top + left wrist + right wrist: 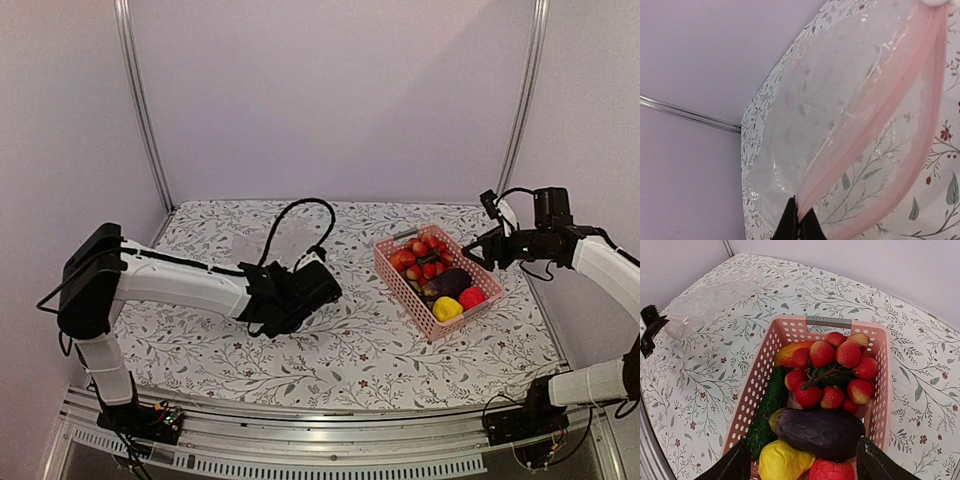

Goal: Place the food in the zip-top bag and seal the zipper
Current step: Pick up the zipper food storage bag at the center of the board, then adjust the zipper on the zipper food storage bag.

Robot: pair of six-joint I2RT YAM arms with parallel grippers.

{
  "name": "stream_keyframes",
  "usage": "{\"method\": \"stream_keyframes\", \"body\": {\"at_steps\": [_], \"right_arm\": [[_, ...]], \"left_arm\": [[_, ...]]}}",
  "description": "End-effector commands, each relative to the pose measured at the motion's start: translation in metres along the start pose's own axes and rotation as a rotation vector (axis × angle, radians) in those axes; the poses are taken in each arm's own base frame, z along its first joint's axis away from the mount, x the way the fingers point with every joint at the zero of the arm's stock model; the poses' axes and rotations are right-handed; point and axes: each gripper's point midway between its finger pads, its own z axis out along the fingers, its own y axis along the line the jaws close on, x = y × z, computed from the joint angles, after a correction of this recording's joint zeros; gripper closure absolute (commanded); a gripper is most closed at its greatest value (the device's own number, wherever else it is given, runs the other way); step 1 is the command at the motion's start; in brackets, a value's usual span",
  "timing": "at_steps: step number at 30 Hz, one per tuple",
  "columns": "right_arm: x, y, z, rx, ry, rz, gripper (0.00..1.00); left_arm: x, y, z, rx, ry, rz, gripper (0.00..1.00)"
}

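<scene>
The floral-covered table (340,355) is giving the arms open room in the middle, with the zip-top bag (268,243) lying flat toward the far left and the pink basket (398,281) sitting well apart from it to the right. The basket's long axis is running from far-left to near-right in the top view. All the food is sitting inside the basket, none in the bag. The left gripper (799,221) is pinching, fingers together, on the bag's mouth edge, where the pink-tinted zipper (875,115) is running away from it across the bag. The right gripper (801,466) is hovering over the basket's near end with its fingers spread wide, so the right arm is the nearer one to the food. Directly below it the dark purple eggplant (820,432) is lying crosswise in the basket, its length running from finger to finger, so the wrist probably needs turning to close across it. The yellow pepper (782,462), the red pepper (832,471) and the cucumber (767,410) are crowding against it, leaving little finger room beside the basket wall.
</scene>
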Motion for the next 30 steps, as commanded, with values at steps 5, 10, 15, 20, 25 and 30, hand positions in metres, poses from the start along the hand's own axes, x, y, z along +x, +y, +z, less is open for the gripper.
{"method": "stream_keyframes", "body": {"at_steps": [5, 10, 15, 20, 25, 30], "right_arm": [[-0.075, 0.093, 0.006, -0.256, -0.04, -0.15, 0.29], [-0.117, 0.155, 0.011, -0.395, -0.059, -0.22, 0.3], [-0.139, 0.219, 0.02, -0.497, -0.055, -0.309, 0.3], [-0.147, 0.269, 0.029, -0.589, -0.034, -0.355, 0.3], [-0.149, 0.286, 0.061, -0.572, 0.033, -0.305, 0.25], [-0.167, 0.29, 0.082, -0.548, 0.042, -0.223, 0.09]], "left_arm": [[-0.067, 0.074, -0.03, 0.195, -0.087, -0.383, 1.0], [-0.089, 0.095, -0.045, 0.28, -0.122, -0.587, 1.0], [-0.103, 0.111, -0.057, 0.365, -0.149, -0.755, 1.0], [-0.107, 0.122, -0.074, 0.473, -0.182, -0.895, 1.0], [-0.1, 0.13, -0.091, 0.578, -0.234, -1.045, 1.0], [-0.092, 0.136, -0.098, 0.622, -0.277, -1.135, 1.0]]}}
